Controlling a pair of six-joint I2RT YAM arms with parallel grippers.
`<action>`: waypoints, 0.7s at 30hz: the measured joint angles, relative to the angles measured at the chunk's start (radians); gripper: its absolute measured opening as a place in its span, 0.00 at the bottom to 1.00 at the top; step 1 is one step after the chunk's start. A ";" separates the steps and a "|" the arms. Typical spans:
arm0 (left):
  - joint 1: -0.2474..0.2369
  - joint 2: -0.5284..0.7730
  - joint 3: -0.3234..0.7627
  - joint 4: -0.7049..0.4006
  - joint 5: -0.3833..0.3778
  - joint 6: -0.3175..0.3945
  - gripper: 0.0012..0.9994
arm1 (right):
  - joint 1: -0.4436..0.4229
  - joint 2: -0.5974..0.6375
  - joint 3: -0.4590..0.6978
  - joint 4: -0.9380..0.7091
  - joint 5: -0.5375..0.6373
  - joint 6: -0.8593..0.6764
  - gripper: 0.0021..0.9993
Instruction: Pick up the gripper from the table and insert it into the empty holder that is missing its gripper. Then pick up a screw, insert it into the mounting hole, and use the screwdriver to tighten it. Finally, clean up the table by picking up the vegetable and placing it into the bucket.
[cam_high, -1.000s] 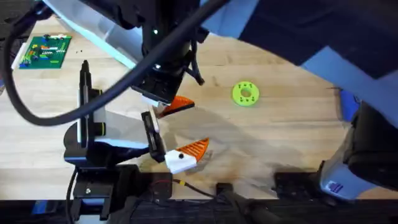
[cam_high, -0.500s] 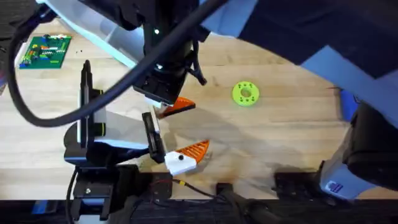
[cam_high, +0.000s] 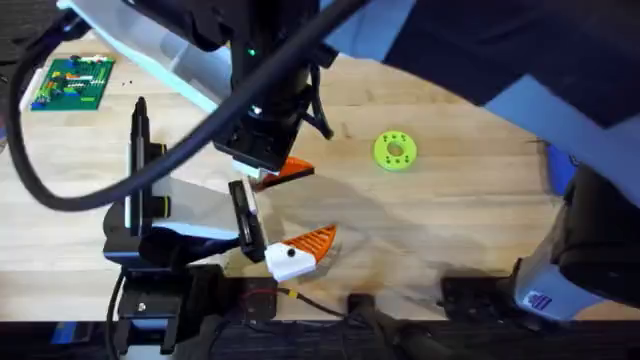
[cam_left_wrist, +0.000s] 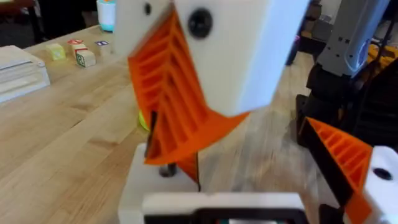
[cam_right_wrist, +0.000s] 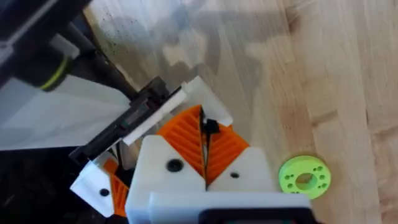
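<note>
Starting from the light wooden butcher-block counter (cam_high: 450, 220), we see both arms meeting over its left half. The left gripper (cam_left_wrist: 249, 162) lies low with its jaws spread wide. One side carries an orange-tipped finger, and the other is the small white plastic holder (cam_left_wrist: 155, 186) with an orange tip already set in it. The right gripper (cam_right_wrist: 204, 134) reaches across and hangs just above that holder, its jaws narrowed until the ribbed pads (cam_right_wrist: 230, 149) press together.

The right gripper's own orange ribbed pads hang right over the holder. We judge the tip in the holder light and stiff. Its ribbed face should give good friction, but its smooth flanks are likely slippery.

A tiny dark bit (cam_right_wrist: 210, 127) sits at the seam of the pads, and we cannot tell what it is. The mounting hole and the seating of tip on holder are hidden beneath the white finger.
</note>
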 joint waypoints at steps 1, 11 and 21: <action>0.000 0.000 0.000 -0.001 0.000 -0.001 0.99 | 0.001 0.000 0.000 -0.005 -0.003 0.000 0.00; 0.000 0.000 0.000 0.002 -0.009 -0.001 0.99 | 0.003 0.000 0.001 0.002 -0.014 0.000 0.00; 0.000 0.000 0.000 0.003 -0.009 -0.001 0.99 | 0.009 0.000 0.001 0.008 0.004 0.000 0.00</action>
